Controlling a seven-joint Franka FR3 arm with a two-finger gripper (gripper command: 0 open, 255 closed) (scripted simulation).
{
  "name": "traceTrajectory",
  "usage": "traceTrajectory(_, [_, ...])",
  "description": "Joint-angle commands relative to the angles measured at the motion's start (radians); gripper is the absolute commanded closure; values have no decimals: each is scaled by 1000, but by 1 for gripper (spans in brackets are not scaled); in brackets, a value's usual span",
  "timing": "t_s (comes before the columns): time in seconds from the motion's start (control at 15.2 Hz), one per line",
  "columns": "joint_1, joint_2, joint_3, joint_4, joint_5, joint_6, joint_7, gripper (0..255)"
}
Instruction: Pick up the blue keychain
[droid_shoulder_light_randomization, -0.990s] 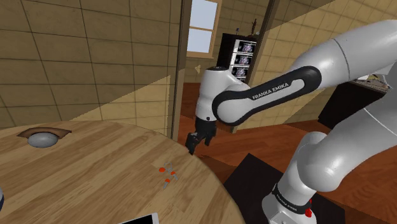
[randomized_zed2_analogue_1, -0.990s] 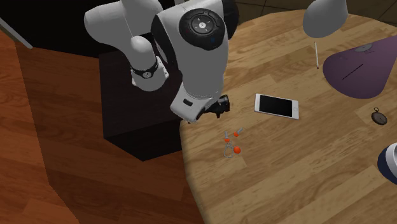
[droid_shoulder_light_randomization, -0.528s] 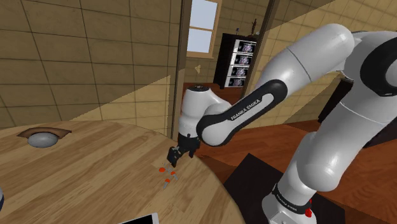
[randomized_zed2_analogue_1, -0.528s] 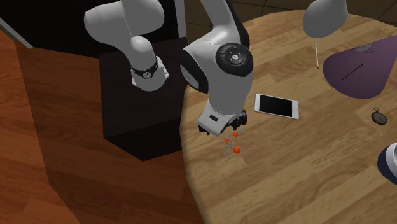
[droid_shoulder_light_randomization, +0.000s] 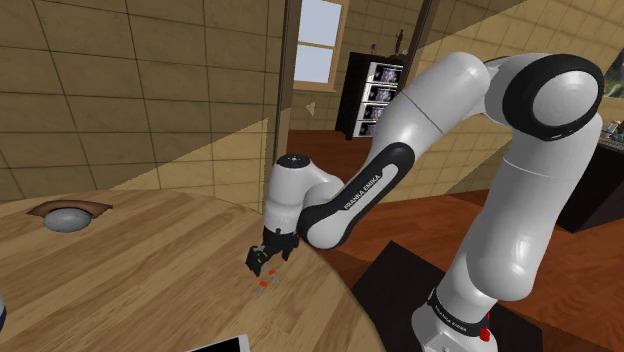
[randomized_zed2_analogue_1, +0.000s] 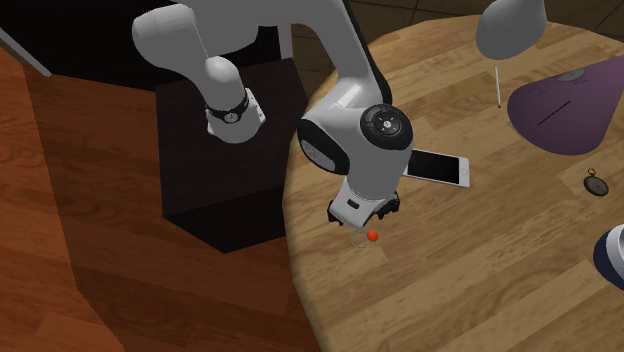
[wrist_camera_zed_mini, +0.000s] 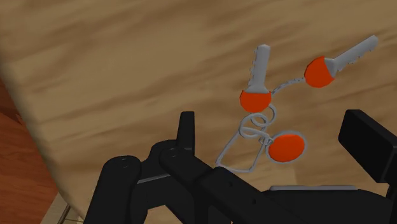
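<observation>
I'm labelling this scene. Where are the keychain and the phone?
keychain (wrist_camera_zed_mini: 254, 100): wrist view, on an orange key head.
phone (randomized_zed2_analogue_1: 442, 168): second exterior view, on its dark screen.

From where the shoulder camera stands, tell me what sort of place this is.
Probably a room in a house, perhaps a dining area: a round wooden table holding a phone, a wooden floor, and a window beyond a doorway.
</observation>
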Motion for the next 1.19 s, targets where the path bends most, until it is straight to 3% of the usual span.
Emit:
traceTrajectory(0.0, [6, 29, -9, 0, -31, 27, 24, 0])
traceTrajectory(0.2, [11, 52, -18, 0, -56, 47, 42, 0])
traceTrajectory(0.26, [12, 51, -17, 0, -54, 46, 42, 255])
traceTrajectory(0.86, [12, 52, -18, 0, -55, 47, 42, 255])
traceTrajectory(1.12, [0, -5, 3, 1, 4, -5, -2, 255])
